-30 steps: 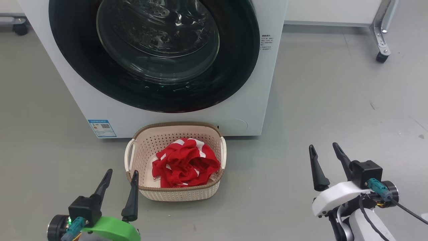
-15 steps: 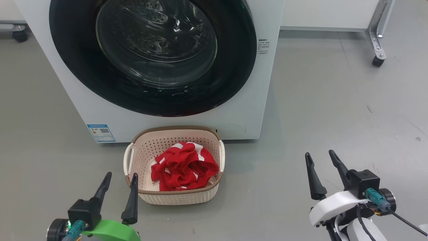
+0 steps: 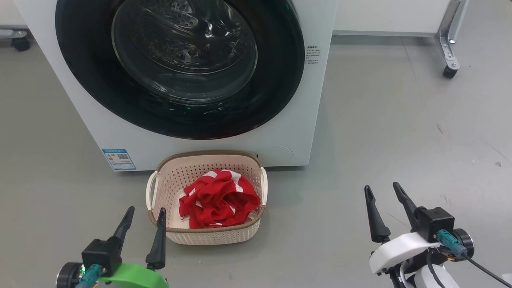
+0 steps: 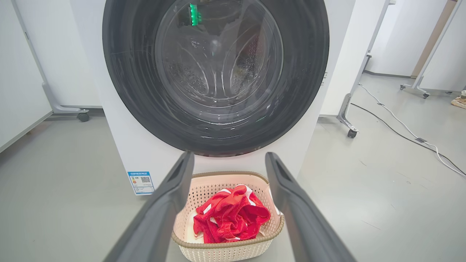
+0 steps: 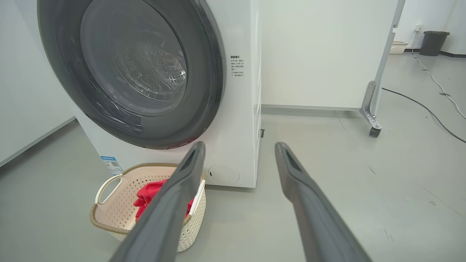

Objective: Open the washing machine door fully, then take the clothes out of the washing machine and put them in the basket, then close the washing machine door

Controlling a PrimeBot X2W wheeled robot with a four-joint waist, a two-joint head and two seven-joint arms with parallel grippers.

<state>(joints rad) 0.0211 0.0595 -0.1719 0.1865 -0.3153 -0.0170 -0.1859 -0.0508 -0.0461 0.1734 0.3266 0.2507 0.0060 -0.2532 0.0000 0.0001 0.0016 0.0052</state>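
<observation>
Hovering well above the floor (image 3: 400, 140), the left gripper (image 3: 146, 209) is standing with its two fingers (image 4: 169, 198) spread wide and holding nothing. The right gripper (image 3: 381, 186) is doing the same, its jaws equally wide and empty, with bare grey floor lying ahead of them. Just beyond the left fingertips, and slightly to their right, the basket (image 3: 208, 153) is sitting on the floor. The inner left finger is pointing forward, higher than its near left corner and without, as far as I can tell, touching it. In the right wrist view the same basket is lying to the left of that gripper's fingers, partly hidden behind one of them. The clothes (image 3: 218, 200) are lying bunched inside it, a red heap with white patches, below the rim. Farther on, right behind the basket, the washer (image 3: 288, 140) is standing, and its door (image 3: 280, 80) is looking shut, its black ring sitting flush on the white front in both wrist views. Through the glass the steel drum is showing no red, though reflections are hiding part of it. By my reading the robot is finishing the last step, the door closing, with the unloading done. The next move is calling for little: perhaps a check that the door is latching, which would mean a flat push with the fingers on the black ring, not on the bulging glass. Whether the latch is caught I cannot tell.
</observation>
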